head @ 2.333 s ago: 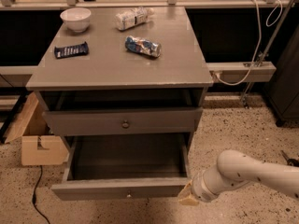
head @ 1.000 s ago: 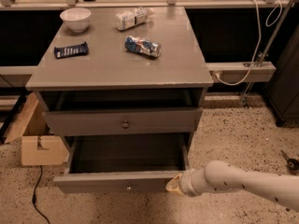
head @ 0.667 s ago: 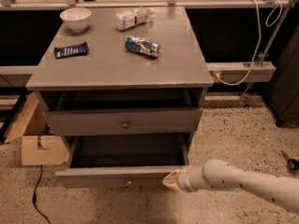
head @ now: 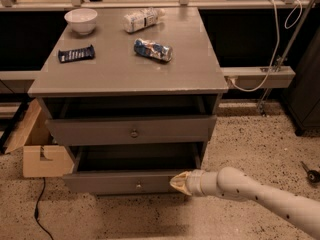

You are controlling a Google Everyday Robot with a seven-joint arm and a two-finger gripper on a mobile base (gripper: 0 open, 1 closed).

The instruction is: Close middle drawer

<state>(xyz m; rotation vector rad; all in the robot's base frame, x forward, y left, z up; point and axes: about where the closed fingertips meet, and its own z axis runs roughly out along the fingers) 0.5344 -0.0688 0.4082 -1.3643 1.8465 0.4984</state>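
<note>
- Grey cabinet tabletop [head: 115,71] is matte, with a worn, chipped near edge. It stands against a dark counter base with a pale counter edge along the far side.
- On the tabletop: white bowl [head: 81,20] at far left, dark blue snack wrapper [head: 76,53] near-left of it, pale plastic bottle [head: 143,19] lying on its side at far centre, blue and silver drink can on its side in the middle. All are apart from one another.
- Floor [head: 245,134] is speckled terrazzo.
- An open cardboard box [head: 37,151] sits just left of the cabinet, and a black cord [head: 39,206] trails on the floor near it.
- At right, a white cable [head: 272,44] loops down to a grey rail [head: 257,76].
- Top drawer [head: 100,130] has a taller front and a dark knob, with a dark gap above it.
- Middle drawer [head: 105,183], below it, is pulled out toward the near side. Its dark inside is showing, and there is a tiny pale knob at the centre of its front.
- Pincer [head: 179,182] is the tan tip on the white arm [head: 250,191] coming in from the lower right. It sits at the right end of the middle drawer's front and looks to be touching it.
- Its fingers are pressed together.
- Nothing shows below the middle drawer except floor and shadow.
- The arm is cut off at the right edge.
- A small dark object [head: 311,174] on the floor at far right is partly out of view and unidentifiable.
</note>
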